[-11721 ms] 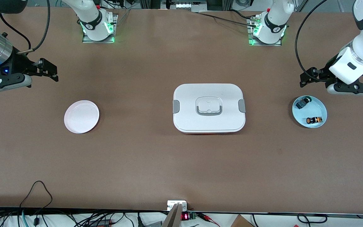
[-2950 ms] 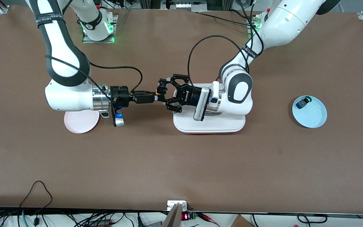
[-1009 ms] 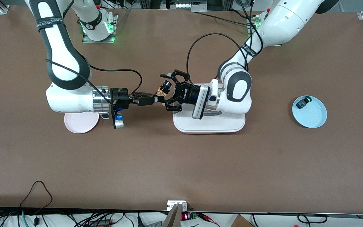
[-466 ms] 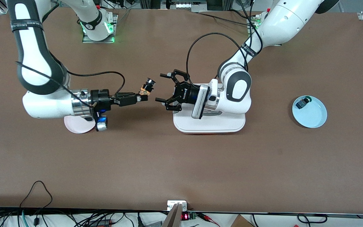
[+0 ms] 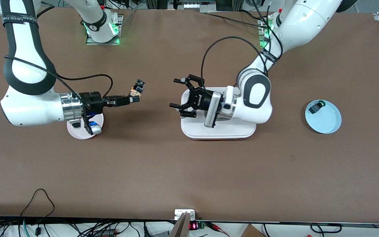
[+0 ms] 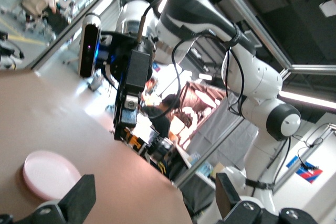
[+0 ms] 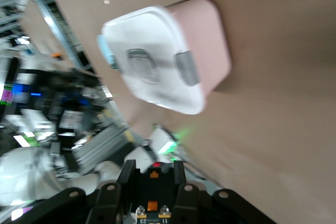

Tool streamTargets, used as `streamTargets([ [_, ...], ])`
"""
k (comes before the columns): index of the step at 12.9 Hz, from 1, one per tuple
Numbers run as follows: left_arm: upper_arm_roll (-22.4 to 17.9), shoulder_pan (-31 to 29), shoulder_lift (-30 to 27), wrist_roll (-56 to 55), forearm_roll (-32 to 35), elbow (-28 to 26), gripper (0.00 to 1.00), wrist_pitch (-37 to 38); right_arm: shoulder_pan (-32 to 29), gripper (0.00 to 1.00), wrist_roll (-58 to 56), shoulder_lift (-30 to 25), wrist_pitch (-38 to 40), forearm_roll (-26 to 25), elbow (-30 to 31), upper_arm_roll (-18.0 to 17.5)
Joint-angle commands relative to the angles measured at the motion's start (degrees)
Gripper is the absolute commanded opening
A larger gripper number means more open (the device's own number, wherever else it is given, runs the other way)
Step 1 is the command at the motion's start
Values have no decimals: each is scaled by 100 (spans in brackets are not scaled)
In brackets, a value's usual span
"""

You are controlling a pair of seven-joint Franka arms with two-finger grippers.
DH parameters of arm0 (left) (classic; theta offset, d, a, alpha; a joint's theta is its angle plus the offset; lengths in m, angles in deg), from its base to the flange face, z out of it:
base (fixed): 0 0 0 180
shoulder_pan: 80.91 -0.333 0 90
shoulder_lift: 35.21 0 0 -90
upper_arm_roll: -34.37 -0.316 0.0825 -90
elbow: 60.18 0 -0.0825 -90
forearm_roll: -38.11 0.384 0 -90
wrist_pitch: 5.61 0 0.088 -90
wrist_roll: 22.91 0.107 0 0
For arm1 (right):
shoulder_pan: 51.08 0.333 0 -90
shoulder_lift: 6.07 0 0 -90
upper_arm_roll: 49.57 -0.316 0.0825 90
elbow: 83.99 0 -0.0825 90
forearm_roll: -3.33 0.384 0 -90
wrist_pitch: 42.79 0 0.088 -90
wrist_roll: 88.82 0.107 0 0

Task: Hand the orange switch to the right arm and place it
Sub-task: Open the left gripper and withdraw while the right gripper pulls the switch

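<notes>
One tiny black-and-orange cylindrical switch, upper-left-centre of the front view, juts past our slim black right gripper, pinched only at its end; we judge it may slip before reaching the pink round plate. Our left gripper, spread wide and empty, hangs by the white lidded box.

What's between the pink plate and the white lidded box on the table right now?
Only bare table lies between the pink plate and the white box, per the front view.
</notes>
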Motion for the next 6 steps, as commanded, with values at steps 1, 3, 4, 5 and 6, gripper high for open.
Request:
streamTargets([
  [1, -10, -378, -298, -865, 982, -56, 100, 425, -60, 0, -369, -2, 303, -905, -301, -25],
  [3, -19, -668, -430, -1401, 1781, -65, 100, 1021, -217, 0, -729, -20, 392, -1538, -397, -25],
  [4, -10, -843, -518, -1708, 2220, -65, 100, 1268, -236, 0, -992, -20, 401, -2037, -529, -25],
  [5, -10, -1019, -606, -2042, 2616, -48, 100, 1505, -245, 0, -1273, -20, 401, -2556, -565, -25],
  [6, -10, -1177, -650, -2297, 2959, -30, 100, 1769, -253, 0, -1519, -20, 392, -2883, -565, -25],
])
